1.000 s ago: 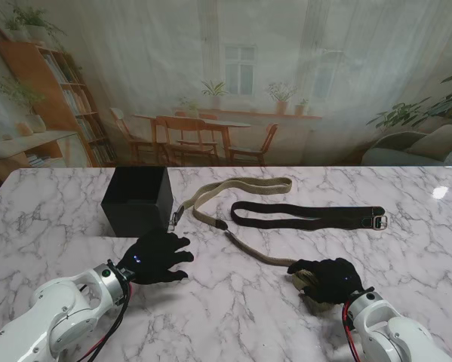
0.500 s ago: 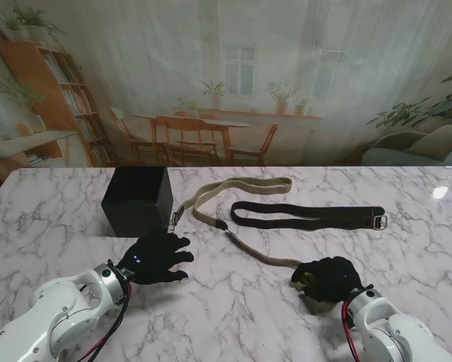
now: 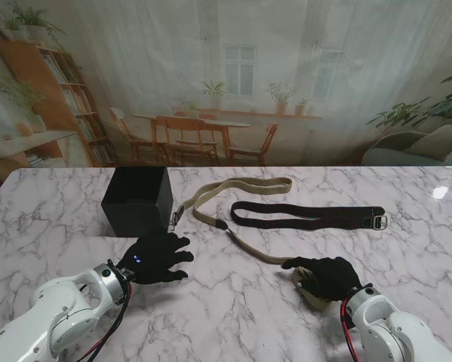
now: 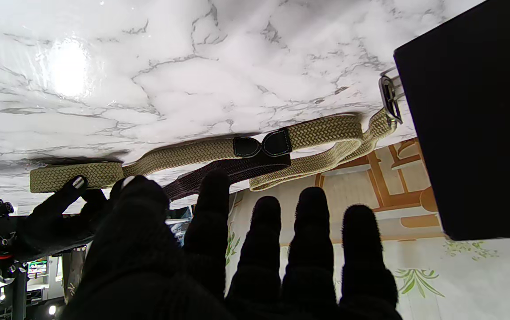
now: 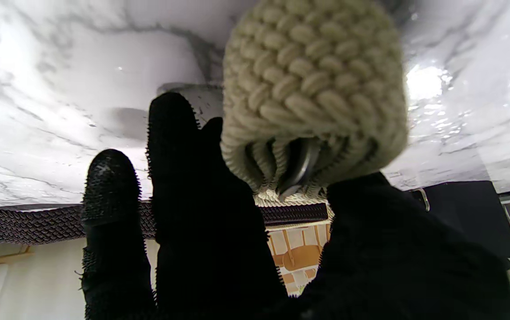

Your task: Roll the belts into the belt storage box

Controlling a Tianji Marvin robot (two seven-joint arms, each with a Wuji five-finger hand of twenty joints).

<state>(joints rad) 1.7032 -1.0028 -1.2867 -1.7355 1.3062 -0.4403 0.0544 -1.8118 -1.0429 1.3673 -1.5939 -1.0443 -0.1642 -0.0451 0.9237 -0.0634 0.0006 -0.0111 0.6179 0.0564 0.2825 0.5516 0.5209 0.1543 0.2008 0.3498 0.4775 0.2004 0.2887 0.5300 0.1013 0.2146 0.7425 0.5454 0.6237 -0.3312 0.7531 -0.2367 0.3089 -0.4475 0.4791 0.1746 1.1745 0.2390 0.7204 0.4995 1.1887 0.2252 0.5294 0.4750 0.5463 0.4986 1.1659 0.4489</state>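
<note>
The right hand, black-gloved, hides most of the rolled end of the woven khaki belt it grips. The left hand hovers spread and empty near the black square storage box. The dark brown woven belt stands on edge on the white marble table.

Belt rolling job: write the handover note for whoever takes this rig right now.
Right hand: shut on the near end of one tan belt, a small roll started in its grip.
Left hand: open, holding nothing, hovering near the black storage box.
A second tan belt's buckle end lies beside the box; the rest is looped on the table.
Dark belt: on edge, untouched, farther from me.
Done: rolling begun on one tan belt. Left: finish that roll, box it, then roll and box the second tan belt and the dark belt.
</note>
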